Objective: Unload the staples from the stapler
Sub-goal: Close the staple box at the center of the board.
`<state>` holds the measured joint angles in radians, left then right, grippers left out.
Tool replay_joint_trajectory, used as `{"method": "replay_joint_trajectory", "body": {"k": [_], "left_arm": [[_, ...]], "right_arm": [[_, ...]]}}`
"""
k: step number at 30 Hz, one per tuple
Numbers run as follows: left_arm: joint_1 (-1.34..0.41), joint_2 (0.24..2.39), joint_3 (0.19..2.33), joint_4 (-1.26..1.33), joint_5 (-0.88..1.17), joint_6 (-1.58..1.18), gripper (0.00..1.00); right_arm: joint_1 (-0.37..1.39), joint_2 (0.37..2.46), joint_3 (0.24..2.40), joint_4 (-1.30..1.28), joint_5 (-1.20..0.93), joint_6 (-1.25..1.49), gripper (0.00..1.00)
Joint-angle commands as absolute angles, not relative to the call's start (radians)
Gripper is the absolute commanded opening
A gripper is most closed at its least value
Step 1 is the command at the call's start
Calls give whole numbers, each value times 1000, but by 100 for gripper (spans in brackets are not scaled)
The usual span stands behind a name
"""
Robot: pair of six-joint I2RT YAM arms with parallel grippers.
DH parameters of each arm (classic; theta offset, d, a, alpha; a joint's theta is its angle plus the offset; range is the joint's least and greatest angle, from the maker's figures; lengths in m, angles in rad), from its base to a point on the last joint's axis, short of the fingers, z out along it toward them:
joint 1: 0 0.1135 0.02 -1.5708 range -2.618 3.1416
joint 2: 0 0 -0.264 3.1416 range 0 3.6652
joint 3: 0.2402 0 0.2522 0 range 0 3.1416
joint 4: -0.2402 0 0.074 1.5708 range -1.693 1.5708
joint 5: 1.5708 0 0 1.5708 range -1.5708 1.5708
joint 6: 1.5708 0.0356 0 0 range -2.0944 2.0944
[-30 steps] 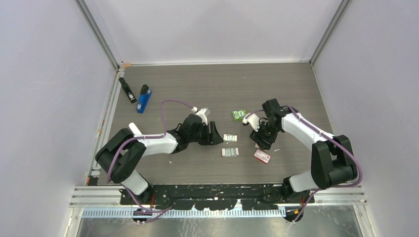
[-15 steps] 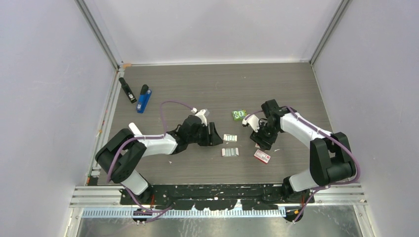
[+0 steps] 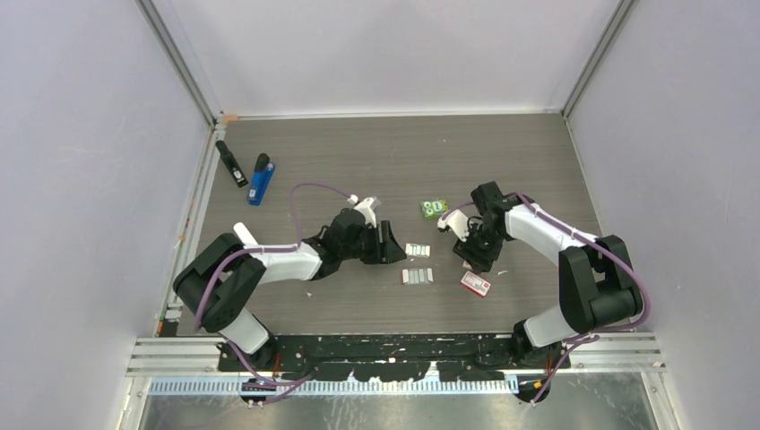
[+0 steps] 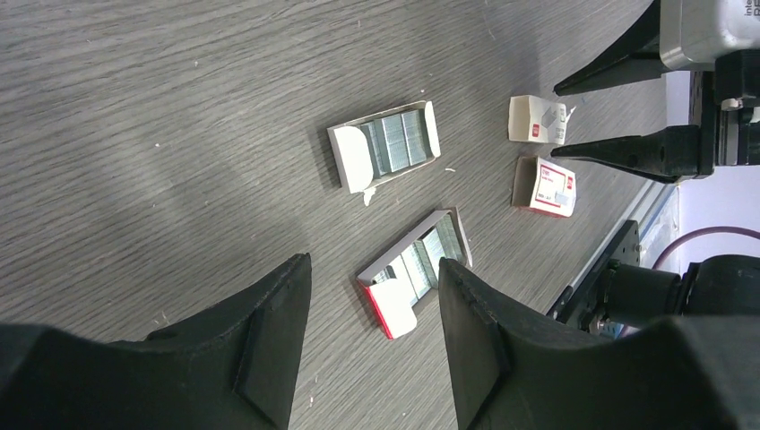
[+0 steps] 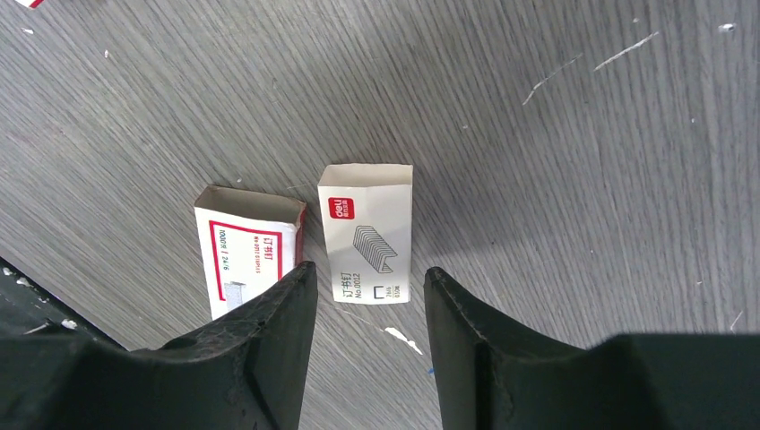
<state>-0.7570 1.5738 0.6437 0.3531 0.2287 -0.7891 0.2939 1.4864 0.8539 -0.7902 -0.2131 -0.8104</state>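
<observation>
Two staplers lie at the far left, a blue stapler (image 3: 261, 179) and a black stapler (image 3: 230, 163), far from both arms. Silvery staples (image 4: 399, 141) fill an open cardboard tray; more staples (image 4: 430, 258) lie in a second tray with a red edge. Both trays show from above, the first tray (image 3: 418, 250) just ahead of my left gripper (image 3: 399, 244). My left gripper (image 4: 374, 262) is open and empty, low over the table. My right gripper (image 5: 369, 269) is open and empty too, hovering over a white staple box (image 5: 369, 233). The right gripper (image 3: 470, 258) sits right of the trays.
A red-and-white staple box (image 5: 246, 251) lies beside the white one, also visible from above as the red-and-white box (image 3: 476, 285). A small green packet (image 3: 434, 209) lies behind the trays. Grey walls enclose the table on three sides.
My right arm has shifted a little to the left and its jaws have narrowed slightly. The left arm, trays and staplers have not moved.
</observation>
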Motion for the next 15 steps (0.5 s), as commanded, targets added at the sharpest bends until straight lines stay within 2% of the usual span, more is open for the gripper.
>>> {"method": "replay_joint_trajectory", "body": {"k": [1, 15], "left_arm": [[-753, 1578, 637, 412, 245, -802, 55], [-753, 1587, 624, 447, 266, -819, 55]], "right_arm": [[301, 1487, 861, -794, -229, -880, 52], [303, 1486, 864, -790, -230, -876, 51]]}}
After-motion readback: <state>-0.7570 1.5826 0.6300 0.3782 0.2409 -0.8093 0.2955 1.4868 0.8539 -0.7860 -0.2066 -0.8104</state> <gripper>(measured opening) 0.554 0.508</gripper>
